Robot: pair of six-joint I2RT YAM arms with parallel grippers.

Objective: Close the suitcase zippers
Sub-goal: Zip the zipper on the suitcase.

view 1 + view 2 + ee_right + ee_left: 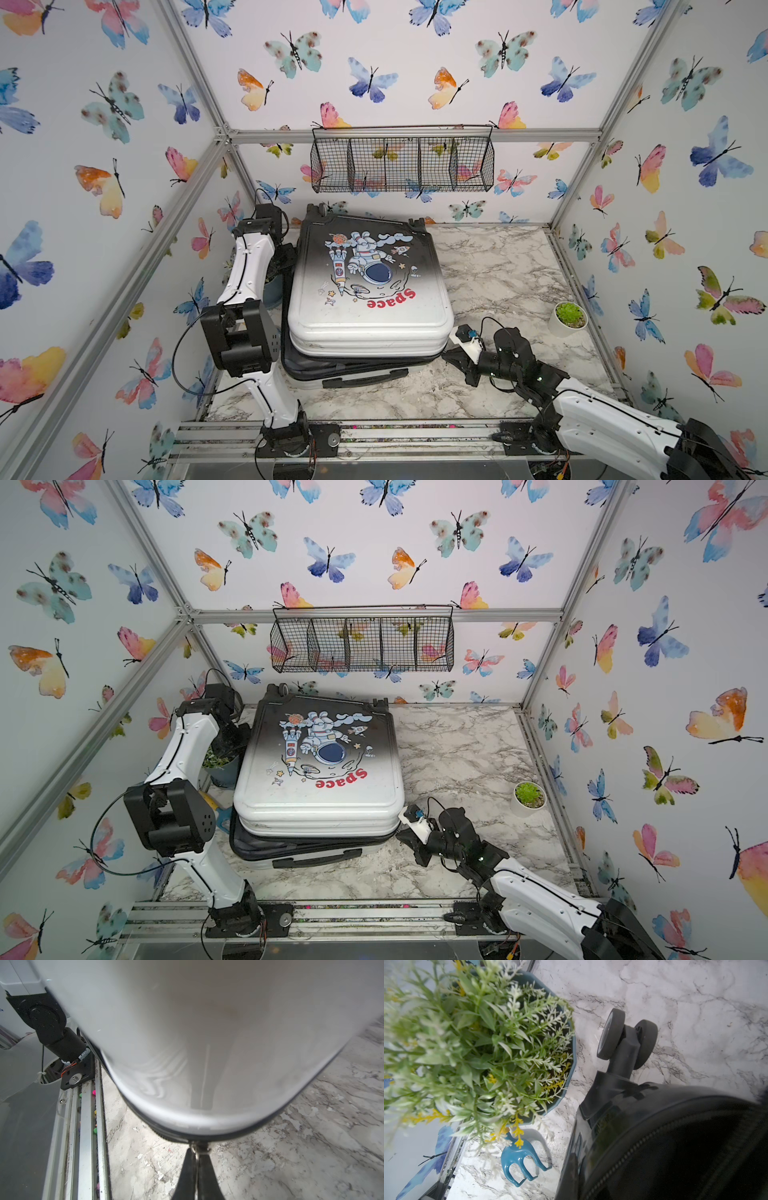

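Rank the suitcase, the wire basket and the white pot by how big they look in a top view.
1. suitcase, clearly largest
2. wire basket, about as wide but much shallower
3. white pot, by far the smallest

One suitcase (pixel 370 291), two potted plants (pixel 483 1043) (one a succulent (pixel 570 315)), one wire basket (pixel 403 164), one blue rake (pixel 519 1159) — and two arms (pixel 249 266).

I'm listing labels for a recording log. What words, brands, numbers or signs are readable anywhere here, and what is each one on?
"Space": red lettering on the lid of the suitcase, upside down in both top views.
Small badge on the printed rocket on that lid: too small to read.
No other text is readable in any view.
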